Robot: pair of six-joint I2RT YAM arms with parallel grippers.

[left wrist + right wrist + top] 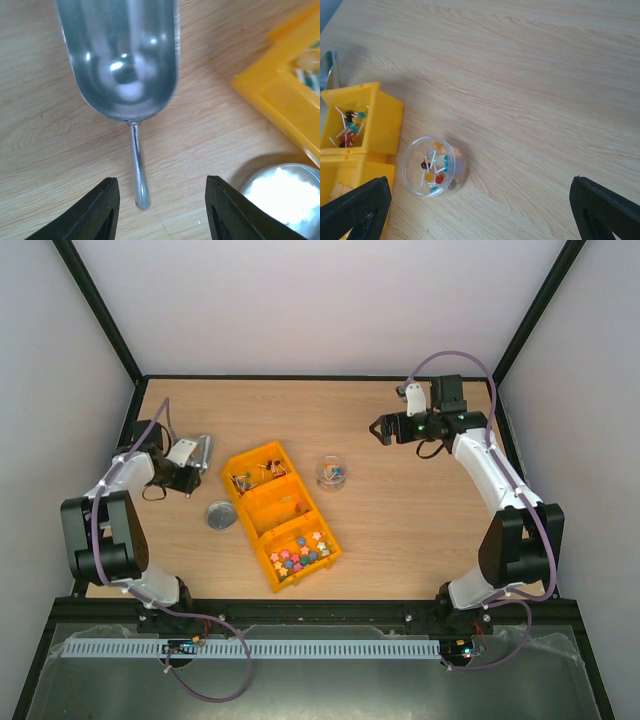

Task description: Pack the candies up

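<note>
The candies are small round sweets on white sticks. Some lie in a clear round jar (332, 474) (429, 166), and more candies (255, 475) (349, 127) fill the far compartment of the yellow bin (243, 517) (382, 125). A metal scoop (203, 452) (122, 55) lies empty on the table left of the bin. My left gripper (188, 477) (162, 200) is open, and the scoop's thin handle lies between its fingers without touching them. At the back right, my right gripper (381, 430) (479, 200) hangs wide open above bare wood, to the right of the jar.
A round metal lid (219, 515) (285, 195) lies beside the bin's near left side, close to my left gripper. The bin's nearest compartment holds several colourful star-shaped pieces (302, 550). Black frame rails border the wooden table.
</note>
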